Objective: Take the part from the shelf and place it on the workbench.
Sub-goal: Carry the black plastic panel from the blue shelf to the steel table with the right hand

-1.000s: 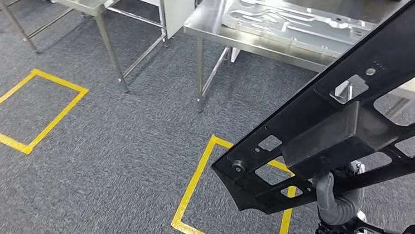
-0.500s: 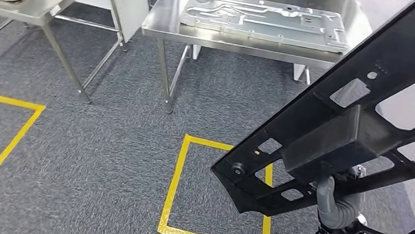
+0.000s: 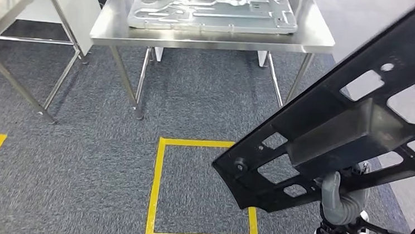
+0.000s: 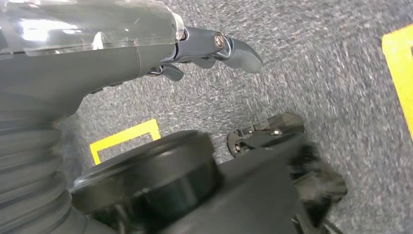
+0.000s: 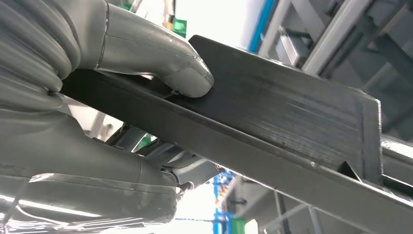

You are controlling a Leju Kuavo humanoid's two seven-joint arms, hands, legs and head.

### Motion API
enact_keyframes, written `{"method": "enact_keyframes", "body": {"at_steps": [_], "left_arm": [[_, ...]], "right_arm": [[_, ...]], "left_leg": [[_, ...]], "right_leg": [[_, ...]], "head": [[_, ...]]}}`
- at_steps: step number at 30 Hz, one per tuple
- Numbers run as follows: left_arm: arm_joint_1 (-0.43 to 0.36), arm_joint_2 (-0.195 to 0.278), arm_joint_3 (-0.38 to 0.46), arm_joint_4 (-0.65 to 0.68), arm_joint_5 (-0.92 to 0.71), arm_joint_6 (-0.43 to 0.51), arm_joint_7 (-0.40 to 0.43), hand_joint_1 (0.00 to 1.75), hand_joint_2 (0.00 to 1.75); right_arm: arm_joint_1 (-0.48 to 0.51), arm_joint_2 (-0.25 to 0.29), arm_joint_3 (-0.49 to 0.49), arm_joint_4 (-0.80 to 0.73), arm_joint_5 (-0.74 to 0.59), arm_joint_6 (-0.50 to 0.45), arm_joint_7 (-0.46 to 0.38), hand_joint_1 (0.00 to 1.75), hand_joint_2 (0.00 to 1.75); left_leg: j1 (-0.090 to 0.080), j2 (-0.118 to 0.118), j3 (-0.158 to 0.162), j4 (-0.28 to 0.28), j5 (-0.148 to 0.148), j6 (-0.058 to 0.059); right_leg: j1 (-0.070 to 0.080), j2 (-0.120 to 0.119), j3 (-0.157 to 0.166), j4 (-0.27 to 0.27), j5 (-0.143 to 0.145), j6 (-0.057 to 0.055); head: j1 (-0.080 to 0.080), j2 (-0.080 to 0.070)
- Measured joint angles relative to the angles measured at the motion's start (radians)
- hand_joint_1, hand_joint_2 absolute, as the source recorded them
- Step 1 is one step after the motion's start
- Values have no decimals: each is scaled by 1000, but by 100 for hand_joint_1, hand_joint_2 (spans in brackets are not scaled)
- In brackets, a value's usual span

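1. Table [image 3: 306, 46], stainless steel, ahead in the head view. Most of its top is occupied by a pressed silver panel [image 3: 213, 10]; bare steel is left along the near edge and on both the left and right sides. Risk judged: if the carried part is set down on the panel, it may rock or slide off.

2. Black frame part [image 3: 356, 117], long, with cut-out openings. It is carried tilted, high end up at the right, low end over the carpet floor [image 3: 79, 157] and above the yellow floor square [image 3: 157, 191]; it is well apart from the table, so placement is not yet done. Risk judged: the projecting low end may be struck against the table edge or a table leg [image 3: 127, 83] during the approach, and the part may be levered out of the grip.

3. Right robot hand [image 5: 122, 92]. In the right wrist view the part is grasped with the thumb pressed on one face and the palm and fingers under the other. Risk judged: the part is gripped at one spot on its length, so it may pivot or slip on the smooth face under its own weight.

4. Left robot hand [image 4: 195, 48]. It is seen hanging over the carpet with nothing in it and fingers loosely extended. Risk judged: no second support is given to the part, so a slip at the right robot hand would go uncaught.
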Motion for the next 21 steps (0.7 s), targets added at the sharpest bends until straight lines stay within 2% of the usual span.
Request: {"method": "enact_keyframes", "body": {"at_steps": [1,2,3,4,5,7,8,9,12,14,15,17,18,19,20,21], "left_arm": [[1,0,0,0,4,-1,2,0,175],[0,0,1,0,7,-1,3,0,175],[-2,0,1,0,10,-1,4,0,175],[-4,0,1,0,12,-1,5,0,175],[-5,0,1,0,13,0,5,0,175],[-3,1,1,0,16,3,6,0,175],[-1,2,2,0,17,5,5,0,175],[0,2,2,0,18,7,5,0,175],[0,2,2,0,22,10,1,0,175],[0,1,2,0,24,10,-2,0,175],[0,0,2,0,25,10,-4,0,175],[1,0,3,0,28,10,-7,0,175],[1,0,4,0,30,10,-8,0,175],[1,0,5,0,32,10,-9,0,175],[1,-1,6,0,32,9,-10,0,175],[1,-1,7,0,32,9,-11,0,175]], "right_arm": [[-5,0,0,0,-4,1,0,175,175],[-8,-1,0,0,-5,1,0,175,175],[-11,-1,0,1,-5,2,0,175,175],[-13,-1,0,2,-5,4,1,175,175],[-18,-1,0,4,-5,6,1,175,175],[-31,-1,1,8,-5,9,0,175,175],[-39,-1,1,10,-5,11,0,175,175],[-46,-1,3,13,-6,12,1,175,175],[-58,0,10,21,-5,12,4,175,175],[-66,1,13,25,-4,11,5,175,175],[-72,1,14,27,-4,9,5,175,175],[-80,2,16,32,-3,4,8,175,175],[-82,2,17,36,-2,2,9,175,175],[-84,2,17,39,-2,0,11,175,175],[-86,2,18,42,-2,-1,12,175,175],[-89,2,19,45,-2,-1,13,175,175]], "left_leg": [[0,-21,-36,73,-35,-1],[0,-32,-73,145,-63,-1],[0,-37,-101,195,-74,-1],[0,-38,-112,207,-64,1],[0,-38,-103,177,-33,5],[-4,-44,-51,42,50,21],[-6,-47,-26,-22,77,28],[-9,-50,-12,-63,91,34],[-10,-51,-7,-89,96,44],[-5,-48,-3,-101,105,53],[-2,-46,0,-106,109,57],[-3,-42,0,-106,109,59],[-2,-40,-1,-105,108,59],[-2,-38,0,-103,106,58],[-1,-37,0,-101,104,56],[0,-37,2,-98,100,53]], "right_leg": [[1,7,0,0,-1,-4],[3,12,0,0,-2,-8],[6,19,1,0,-3,-9],[8,25,3,1,-4,-10],[10,32,6,1,-5,-10],[14,43,14,1,-8,-8],[16,48,15,2,-9,-5],[17,50,13,3,-10,0],[13,52,7,2,-8,17],[13,40,-6,32,-30,27],[12,32,-27,77,-57,32],[8,23,-92,211,-118,40],[5,22,-120,264,-133,44],[3,21,-133,286,-130,47],[0,18,-124,265,-107,49],[-3,15,-96,207,-71,51]], "head": [[0,0],[0,0],[0,0],[0,0],[0,0],[0,0],[0,0],[0,0],[0,0],[0,0],[0,0],[0,0],[0,0],[0,0],[0,0],[0,0]]}}
